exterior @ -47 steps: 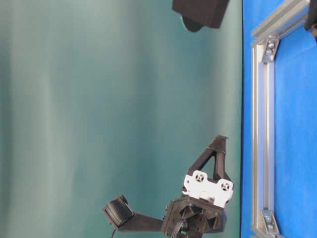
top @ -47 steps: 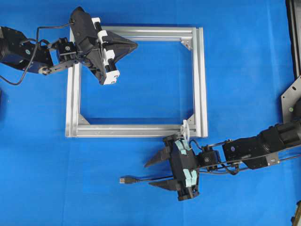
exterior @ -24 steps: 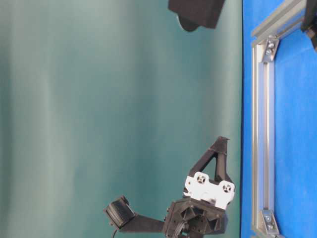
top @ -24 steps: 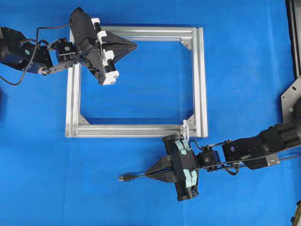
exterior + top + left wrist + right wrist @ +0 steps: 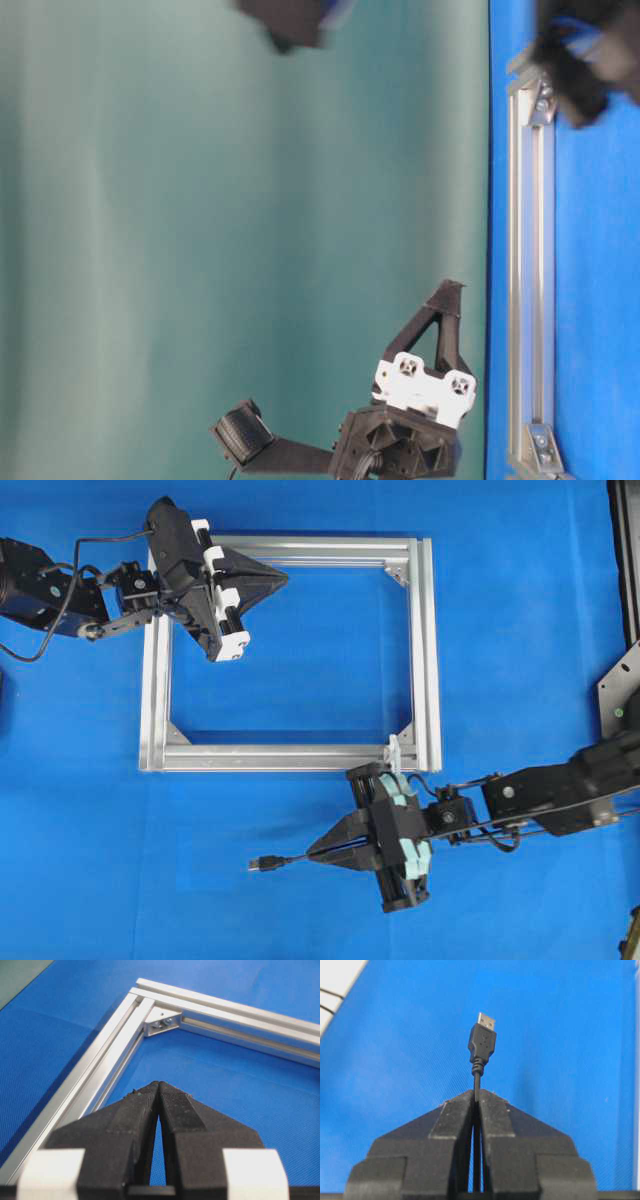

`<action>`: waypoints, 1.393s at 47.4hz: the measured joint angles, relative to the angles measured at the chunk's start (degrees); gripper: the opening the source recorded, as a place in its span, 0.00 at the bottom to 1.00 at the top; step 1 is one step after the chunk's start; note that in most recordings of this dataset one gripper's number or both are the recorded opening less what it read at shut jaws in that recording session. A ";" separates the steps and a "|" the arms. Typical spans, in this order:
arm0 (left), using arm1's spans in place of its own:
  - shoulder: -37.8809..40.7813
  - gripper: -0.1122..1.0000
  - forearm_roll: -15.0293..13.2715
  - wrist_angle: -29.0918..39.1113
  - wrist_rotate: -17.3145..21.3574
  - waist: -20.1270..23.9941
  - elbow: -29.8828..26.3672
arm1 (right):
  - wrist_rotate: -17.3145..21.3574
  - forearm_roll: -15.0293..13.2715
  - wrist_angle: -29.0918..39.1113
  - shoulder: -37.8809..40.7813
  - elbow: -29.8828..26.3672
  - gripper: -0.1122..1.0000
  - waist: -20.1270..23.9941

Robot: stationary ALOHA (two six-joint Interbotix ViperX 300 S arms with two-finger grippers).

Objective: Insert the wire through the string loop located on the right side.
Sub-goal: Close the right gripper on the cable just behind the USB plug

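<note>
Closed now where a second ago its fingers stood wide apart, the right gripper (image 5: 312,856) is clamped on the wire (image 5: 476,1085), and the plug (image 5: 264,864) has slid slightly away from the frame. That plug sticks out just ahead of its fingertips, silver tip forward. Behind the gripper, close by its wrist, the string loop (image 5: 394,752) stands on the aluminium frame (image 5: 428,650). Farther off, over the frame's opposite corner, the left gripper (image 5: 283,578) hangs pressed together on nothing, barely shifted, above the blue desk (image 5: 520,630).

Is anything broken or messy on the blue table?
No, nothing looks broken or spilled. The silver frame lies flat and square, and the right pincer holds the wire neatly near its plug.
</note>
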 measured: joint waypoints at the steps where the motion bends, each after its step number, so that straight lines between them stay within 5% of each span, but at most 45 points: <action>1: 0.00 0.10 0.00 0.00 0.00 0.00 0.00 | -0.26 0.00 0.62 -0.62 0.00 0.08 -0.09; 12: 0.00 0.10 0.00 0.00 -0.18 -0.09 0.00 | -2.20 0.09 4.83 -3.34 -0.09 0.08 -0.44; 66: 0.00 0.10 0.00 0.00 -0.53 0.00 0.09 | -2.29 0.09 5.27 -3.34 -0.09 0.08 -1.05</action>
